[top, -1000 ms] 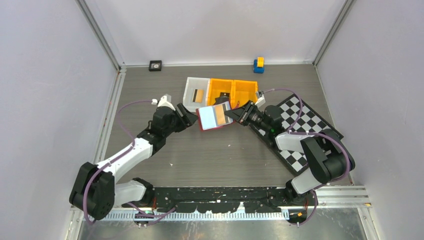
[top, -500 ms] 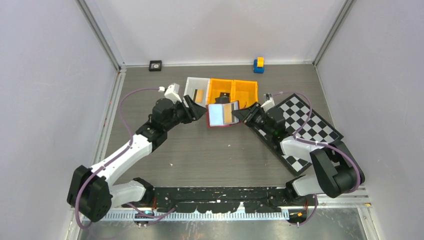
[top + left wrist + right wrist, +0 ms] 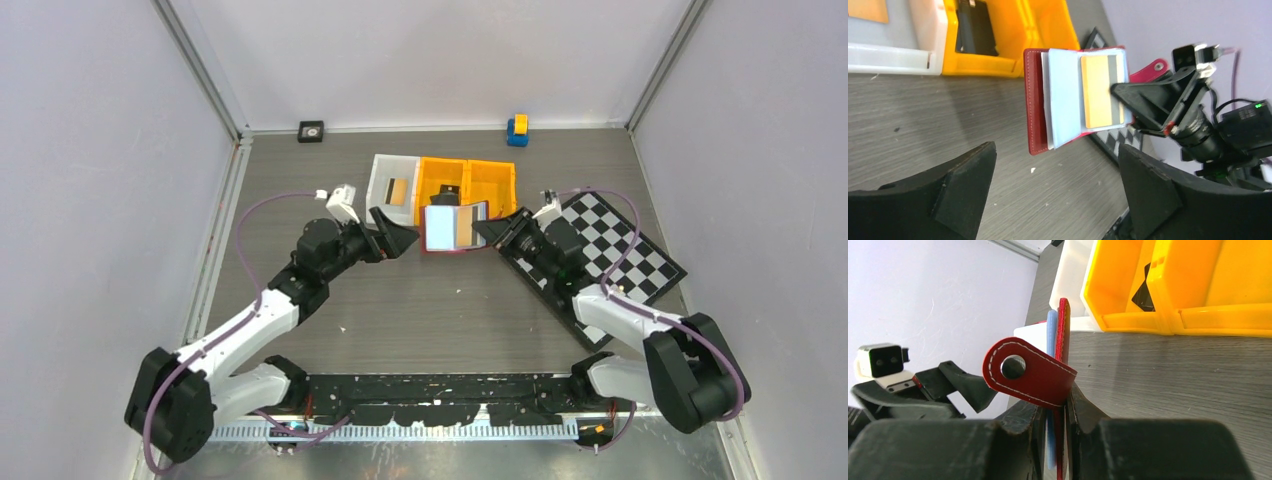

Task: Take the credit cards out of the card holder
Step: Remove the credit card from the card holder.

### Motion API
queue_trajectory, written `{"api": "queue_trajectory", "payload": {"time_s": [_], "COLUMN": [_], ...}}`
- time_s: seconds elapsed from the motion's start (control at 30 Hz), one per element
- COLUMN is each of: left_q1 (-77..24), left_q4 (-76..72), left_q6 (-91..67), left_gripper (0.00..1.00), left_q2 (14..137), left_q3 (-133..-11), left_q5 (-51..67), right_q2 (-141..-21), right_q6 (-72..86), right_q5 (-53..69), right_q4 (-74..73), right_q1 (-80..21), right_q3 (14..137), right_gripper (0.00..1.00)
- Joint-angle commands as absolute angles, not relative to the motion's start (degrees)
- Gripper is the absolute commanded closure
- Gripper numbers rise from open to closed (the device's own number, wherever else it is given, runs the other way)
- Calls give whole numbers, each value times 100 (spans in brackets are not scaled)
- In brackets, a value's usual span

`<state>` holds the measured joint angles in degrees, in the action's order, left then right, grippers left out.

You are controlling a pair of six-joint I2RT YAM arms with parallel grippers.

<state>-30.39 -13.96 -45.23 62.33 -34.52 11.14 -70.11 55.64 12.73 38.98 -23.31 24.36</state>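
Note:
The red card holder hangs open above the table just in front of the bins, its pale blue sleeves facing my left arm. A tan card with a dark stripe sits in the front sleeve, also seen from above. My right gripper is shut on the holder's right edge, by the snap tab, with the red cover and blue sleeves between the fingers. My left gripper is open and empty, a short way left of the holder. Another tan card lies in the white bin.
Two yellow bins stand right of the white bin; the nearer one holds a black object. A chequered board lies under my right arm. A blue and yellow block and a small black square sit at the back wall.
My right gripper has carried the card holder right and turned it a little. My left gripper has followed to the right, staying open.

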Motion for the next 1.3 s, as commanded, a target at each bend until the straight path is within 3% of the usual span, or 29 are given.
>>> {"api": "queue_trajectory", "payload": {"time_s": [0.0, 0.13, 0.2, 0.3, 0.43, 0.7, 0.9, 1.27], "left_q1": [-3032, -3032, -3032, -3040, -3114, -3155, -3189, -3213], "left_q4": [-1928, -1663, -2228, -2967, -3076, -3322, -3331, -3177], "left_q6": [-4532, -4457, -4450, -4588, -4670, -4919, -4887, -4816], "left_gripper": [1, 1, 9, 12, 23, 23, 32, 35], "left_q2": [5730, 5905, 6065, 6489, 7151, 7717, 7652, 7963], "left_q3": [-3187, -3413, -3338, -3352, -3733, -3783, -3772, -3897], "left_q5": [645, 896, 1408, 2173, 2919, 2988, 2984, 2937], "right_q2": [-6606, -6902, -7110, -7339, -7324, -7399, -7637, -8249], "right_q6": [5469, 5638, 5708, 5763, 5719, 5716, 5819, 6141], "right_q5": [848, 1042, 1229, 1607, 1601, 1650, 1843, 2332], "right_q4": [3586, 3942, 4224, 4724, 4775, 4791, 5050, 5632], "right_q1": [-2365, -2363, -2360, -2360, -2364, -2361, -2359, -2381], "right_q3": [2553, 2540, 2536, 2493, 2428, 2437, 2474, 2619], "right_gripper": [100, 100, 100, 100, 99, 99, 100, 99]}}
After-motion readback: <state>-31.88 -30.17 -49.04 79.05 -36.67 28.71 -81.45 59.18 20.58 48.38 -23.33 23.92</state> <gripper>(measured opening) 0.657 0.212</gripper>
